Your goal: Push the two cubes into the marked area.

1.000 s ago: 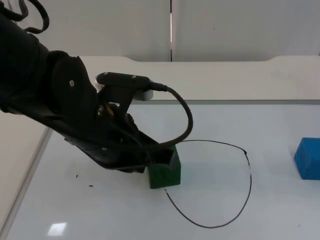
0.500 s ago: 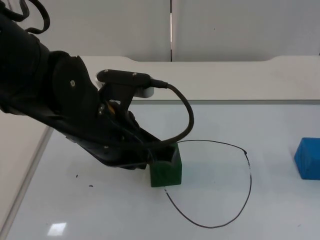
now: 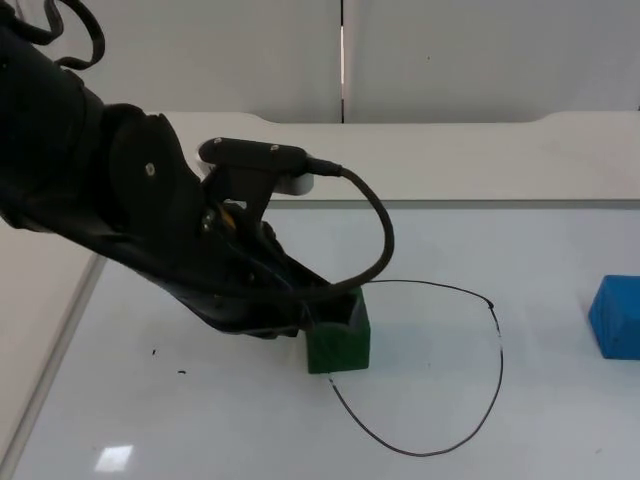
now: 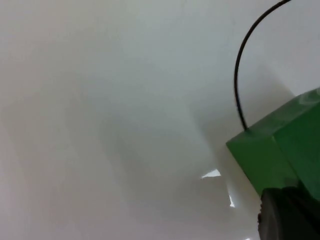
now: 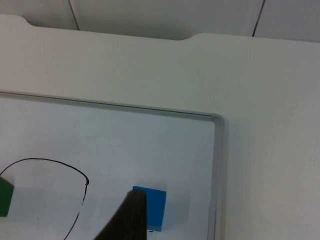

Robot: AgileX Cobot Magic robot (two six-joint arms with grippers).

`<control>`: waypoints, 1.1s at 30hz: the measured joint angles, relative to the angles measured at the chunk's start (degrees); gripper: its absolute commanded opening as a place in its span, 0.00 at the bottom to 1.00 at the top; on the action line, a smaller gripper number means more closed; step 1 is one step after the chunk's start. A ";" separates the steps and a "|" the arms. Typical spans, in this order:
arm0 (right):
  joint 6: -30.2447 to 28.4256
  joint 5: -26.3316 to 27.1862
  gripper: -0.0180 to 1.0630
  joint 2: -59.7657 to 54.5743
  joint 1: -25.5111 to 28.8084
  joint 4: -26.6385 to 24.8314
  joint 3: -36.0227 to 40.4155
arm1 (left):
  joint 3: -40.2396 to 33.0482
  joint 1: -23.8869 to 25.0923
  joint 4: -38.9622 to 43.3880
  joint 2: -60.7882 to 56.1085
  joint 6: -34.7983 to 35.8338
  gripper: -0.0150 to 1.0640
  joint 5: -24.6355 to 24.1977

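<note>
In the top view, the left gripper (image 3: 318, 318) is seen pressed against the left, far side of the green cube (image 3: 338, 340), which sits on the white desk (image 3: 200, 420) astride the left edge of the marked area (image 3: 430, 370), a black line drawn as a loop. Whether the fingers are apart or together cannot be told, since they are hidden by the arm and the cube. The blue cube (image 3: 615, 318) lies well apart to the right, outside the loop.

In the left wrist view, the green cube (image 4: 280, 145) is met by a black fingertip at its edge, with the black line (image 4: 245, 65) running up to its corner. The cube is judged stiff and light, and likely to slide easily on the smooth desk; a push low and centred on a flat face is called for, since an off-centre push could spin it.

In the right wrist view, the right gripper (image 5: 127, 220) hangs above the blue cube (image 5: 152, 206) and waits; its finger state cannot be told. The line's right end (image 5: 82, 187) is just left of that cube.
</note>
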State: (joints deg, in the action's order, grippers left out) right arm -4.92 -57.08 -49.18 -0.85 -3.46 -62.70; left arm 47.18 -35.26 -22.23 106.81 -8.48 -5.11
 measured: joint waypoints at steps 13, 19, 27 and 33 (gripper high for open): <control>0.00 0.00 0.96 0.00 0.00 0.00 0.00 | 0.00 -2.06 0.00 0.00 0.00 0.01 1.59; 0.00 -0.19 0.96 0.00 0.00 0.00 0.00 | 0.00 -2.88 0.00 0.00 0.00 0.01 2.76; 0.00 -0.19 0.96 0.00 0.00 0.00 0.00 | 0.00 -2.99 0.00 0.00 0.00 0.01 3.85; 0.00 -0.23 0.96 0.00 0.00 0.10 0.00 | 0.00 -3.09 0.00 0.68 0.00 0.01 5.44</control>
State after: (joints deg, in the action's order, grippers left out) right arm -4.92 -57.31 -49.18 -0.85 -3.36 -62.70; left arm 47.18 -38.36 -22.23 107.49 -8.48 0.33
